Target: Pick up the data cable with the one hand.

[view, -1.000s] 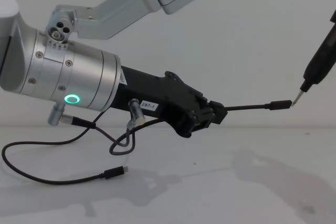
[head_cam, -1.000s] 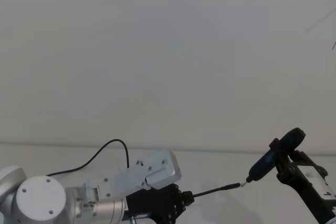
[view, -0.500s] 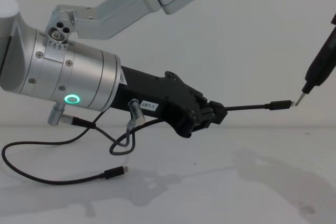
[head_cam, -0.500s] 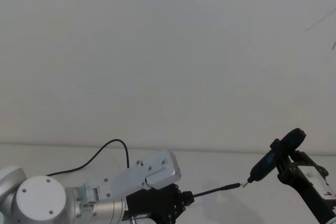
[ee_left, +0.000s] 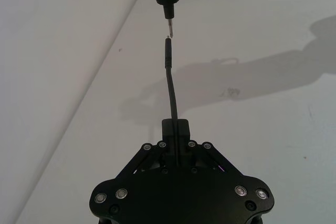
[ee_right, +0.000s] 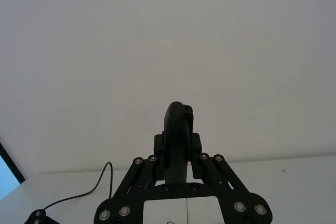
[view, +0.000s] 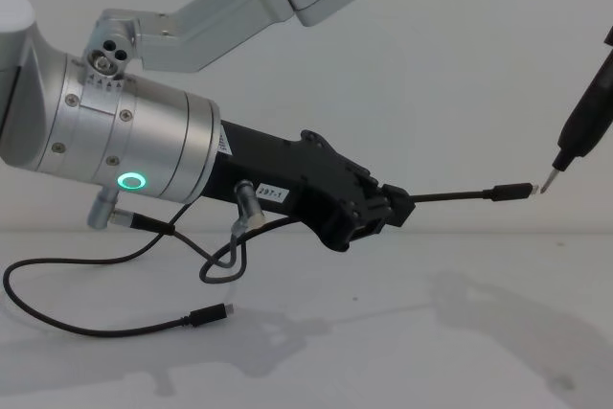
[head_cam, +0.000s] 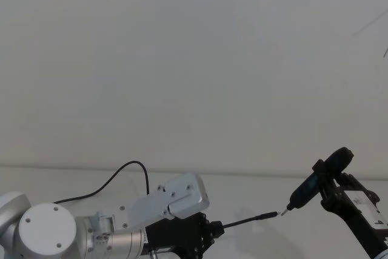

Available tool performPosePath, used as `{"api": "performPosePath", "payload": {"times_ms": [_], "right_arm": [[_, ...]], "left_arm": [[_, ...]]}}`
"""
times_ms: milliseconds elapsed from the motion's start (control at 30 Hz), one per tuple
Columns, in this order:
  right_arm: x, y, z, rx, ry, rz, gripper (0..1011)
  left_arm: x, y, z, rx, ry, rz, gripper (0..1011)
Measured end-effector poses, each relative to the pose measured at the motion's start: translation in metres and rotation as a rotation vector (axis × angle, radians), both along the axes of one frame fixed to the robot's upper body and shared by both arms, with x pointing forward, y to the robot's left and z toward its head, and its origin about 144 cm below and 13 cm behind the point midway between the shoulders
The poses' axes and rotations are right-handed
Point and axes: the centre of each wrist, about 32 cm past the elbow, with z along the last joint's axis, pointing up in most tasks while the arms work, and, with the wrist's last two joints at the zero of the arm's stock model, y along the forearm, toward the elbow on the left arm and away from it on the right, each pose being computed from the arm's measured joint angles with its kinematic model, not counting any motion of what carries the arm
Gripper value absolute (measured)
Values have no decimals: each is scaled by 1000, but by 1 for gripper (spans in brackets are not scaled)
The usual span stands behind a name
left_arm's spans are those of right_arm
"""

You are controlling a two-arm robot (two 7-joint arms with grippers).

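Two hands work above the white desk (view: 402, 352): the left hand (view: 388, 210) pinches the data cable (view: 450, 196) tight, its plug pointing to 3 o'clock, while the right hand (ee_right: 178, 153) clamps a pen-like tool (view: 584, 126) whose tip meets that plug

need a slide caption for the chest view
Left end effector holds the data cable out level, its plug just short of the pen-like tool tip; the other plug lies on the table.
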Motion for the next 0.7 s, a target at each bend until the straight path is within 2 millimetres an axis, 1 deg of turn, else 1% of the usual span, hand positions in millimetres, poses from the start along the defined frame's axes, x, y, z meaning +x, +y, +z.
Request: {"api": "performPosePath", "payload": {"times_ms": [700], "right_arm": [[5,-1,-2,-1,-1,6,268]], "left_arm": [[0,0,0,0,0,0,43]]}}
